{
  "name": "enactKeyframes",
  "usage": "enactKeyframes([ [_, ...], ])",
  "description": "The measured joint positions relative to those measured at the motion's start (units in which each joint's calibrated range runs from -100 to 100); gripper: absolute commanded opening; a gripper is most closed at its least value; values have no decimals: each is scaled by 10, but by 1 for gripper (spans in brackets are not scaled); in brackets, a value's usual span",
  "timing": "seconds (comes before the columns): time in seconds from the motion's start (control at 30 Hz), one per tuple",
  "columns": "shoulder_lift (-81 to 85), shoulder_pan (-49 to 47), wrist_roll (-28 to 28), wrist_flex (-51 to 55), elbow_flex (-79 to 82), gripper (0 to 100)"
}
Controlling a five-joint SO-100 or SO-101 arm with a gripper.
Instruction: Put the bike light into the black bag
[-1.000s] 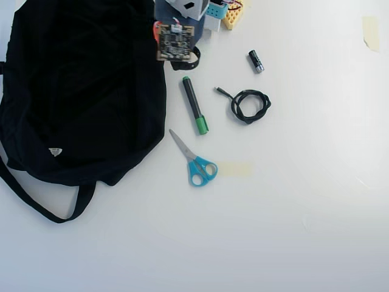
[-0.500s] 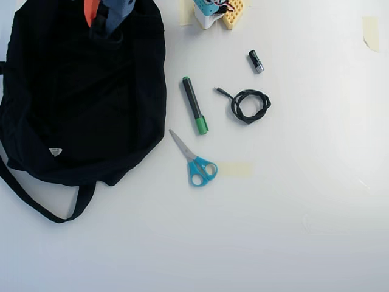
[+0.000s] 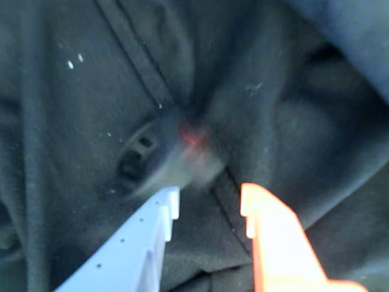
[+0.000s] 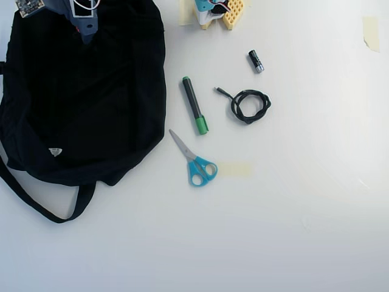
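Observation:
The black bag (image 4: 85, 103) lies at the left of the overhead view and its fabric (image 3: 292, 121) fills the wrist view. In the wrist view the bike light (image 3: 176, 158) shows as a blur just beyond the fingertips, lying on or dropping onto the bag fabric. A red spot and a dark ring strap can be made out on it. My gripper (image 3: 209, 196) is open, with a white finger (image 3: 152, 231) on the left, an orange finger (image 3: 273, 237) on the right and nothing between them. From overhead the gripper (image 4: 85, 27) hangs over the bag's top left, and the light is hidden there.
On the white table right of the bag lie a green-capped marker (image 4: 194, 104), blue-handled scissors (image 4: 194, 161), a coiled black cable (image 4: 248, 104) and a small black and silver cylinder (image 4: 256, 61). The arm's base (image 4: 219, 11) stands at the top edge. The bag's strap (image 4: 42, 207) loops toward the front.
The arm has swung left, from beside the bag's right edge to over the bag's top left. The ring-strapped light seen under the gripper a second ago has left the table.

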State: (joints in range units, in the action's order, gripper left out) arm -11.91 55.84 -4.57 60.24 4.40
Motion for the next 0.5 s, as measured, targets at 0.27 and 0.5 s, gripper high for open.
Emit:
enactKeyframes([
  [0.27, 1, -30, 10, 31, -20, 14],
  [0.5, 0, -71, 21, 48, -46, 31],
])
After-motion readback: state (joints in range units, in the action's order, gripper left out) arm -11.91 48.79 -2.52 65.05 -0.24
